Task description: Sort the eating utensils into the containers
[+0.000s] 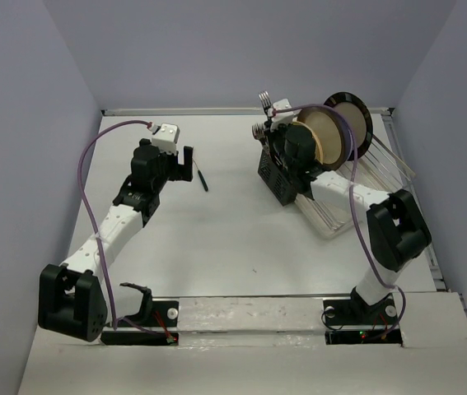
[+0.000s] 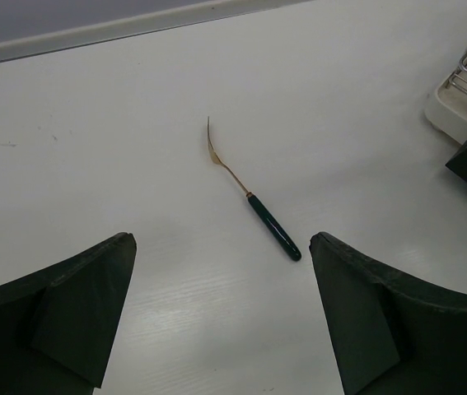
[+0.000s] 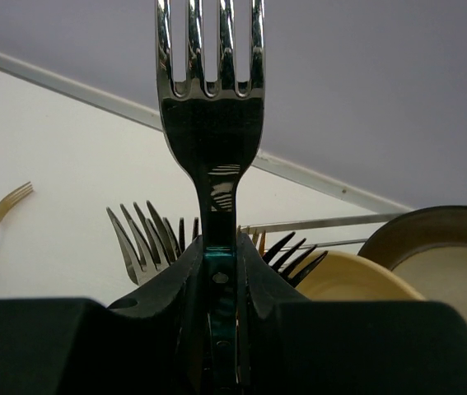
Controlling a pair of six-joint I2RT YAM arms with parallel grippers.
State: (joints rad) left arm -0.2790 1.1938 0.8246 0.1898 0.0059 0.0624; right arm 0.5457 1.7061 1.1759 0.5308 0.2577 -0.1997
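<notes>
The left gripper [image 2: 218,243] has its fingers spread wide, nothing between them. The green-handled fork [image 2: 254,202] lies flat on the table [image 2: 93,123] just ahead of the gap, handle end nearest the fingertips, gold tines pointing away. The right gripper [image 3: 217,257] is pinching a silver fork [image 3: 212,123] at its neck, tines straight up above the fingers. More forks [image 3: 147,239] stand in the caddy [image 1: 277,179] just beyond them. The lying fork looks light, stiff and probably slick. Its thicker green handle [image 2: 274,229] seems the surest place to grasp, fingers closing across it.
</notes>
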